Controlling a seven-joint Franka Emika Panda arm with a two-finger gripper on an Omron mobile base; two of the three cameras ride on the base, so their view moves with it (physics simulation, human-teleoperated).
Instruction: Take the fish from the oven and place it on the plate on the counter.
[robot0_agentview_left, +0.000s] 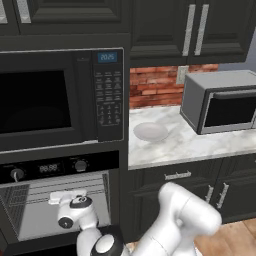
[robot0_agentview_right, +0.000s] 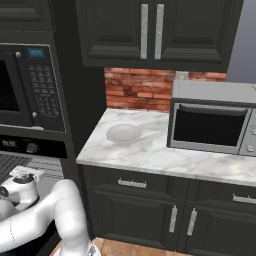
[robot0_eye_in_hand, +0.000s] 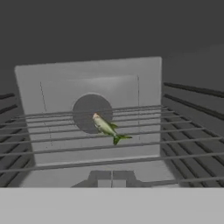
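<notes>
Fish (robot0_eye_in_hand: 108, 128): a tiny, slender body is seen, olive-green with yellowish tints, paler at the head and greener at the tail fin. It is laid slantwise on the wire rack (robot0_eye_in_hand: 131, 146), ahead of the claw and slightly above its tips, well apart from them, with the head turned away and the tail nearer.
Claw (robot0_eye_in_hand: 112, 180): the two dark finger tips are pressed together with no gap between them, and nothing is pinched. It is pointed into the oven cavity, just at the mouth.
Oven (robot0_agentview_left: 55, 167): a black front with two knobs and a small digital display is seen; the door is open and the claw is held at the opening. Behind the fish, a pale grey back wall with a dark round disc is faced by the claw.
Writing: digits are lit on the oven display, too blurred to be read with certainty. A blue display on the black keypad microwave (robot0_agentview_left: 109, 95), above the claw, appears to read 20:25. The keypad labels are too small to be made out.
Plate (robot0_agentview_left: 150, 131): a round, shallow, pale grey-white dish is set on the counter (robot0_agentview_left: 200, 145), up and to the right of the claw, well apart from it.
Grey toaster oven: it is stood on the counter beyond the plate, farther right of the claw.
</notes>
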